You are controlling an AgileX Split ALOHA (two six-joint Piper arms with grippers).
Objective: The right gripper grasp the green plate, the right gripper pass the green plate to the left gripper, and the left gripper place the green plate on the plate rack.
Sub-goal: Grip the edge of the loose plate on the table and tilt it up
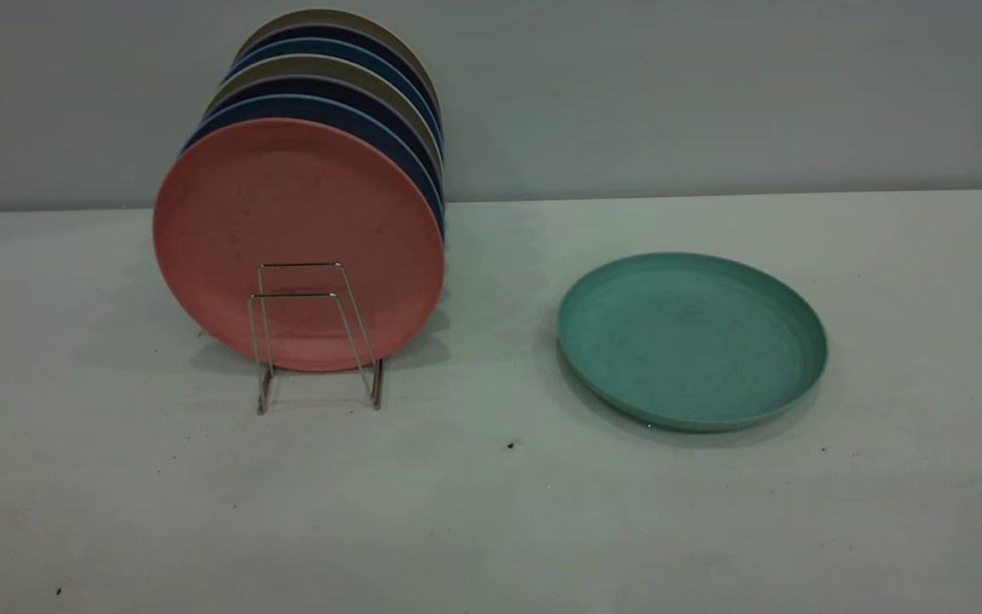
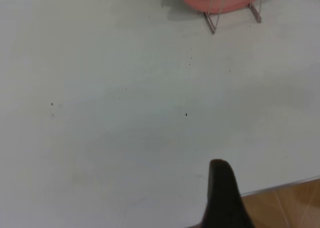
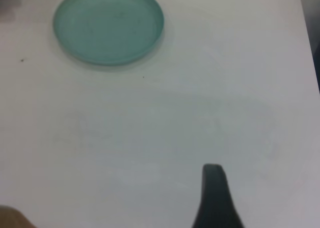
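The green plate (image 1: 691, 339) lies flat on the white table, right of centre; it also shows in the right wrist view (image 3: 108, 25). The plate rack (image 1: 314, 337) stands at the left with its two front wire loops bare, and its feet show in the left wrist view (image 2: 232, 15). Neither gripper shows in the exterior view. Only one dark part of my left gripper (image 2: 222, 195) shows, above bare table near the front edge, well short of the rack. Only one dark part of my right gripper (image 3: 215, 198) shows, above bare table, well short of the plate.
A salmon-pink plate (image 1: 295, 243) stands upright in the rack, with several dark blue and olive plates (image 1: 346, 94) behind it. The table's front edge and wooden floor (image 2: 290, 203) show in the left wrist view. A grey wall stands behind the table.
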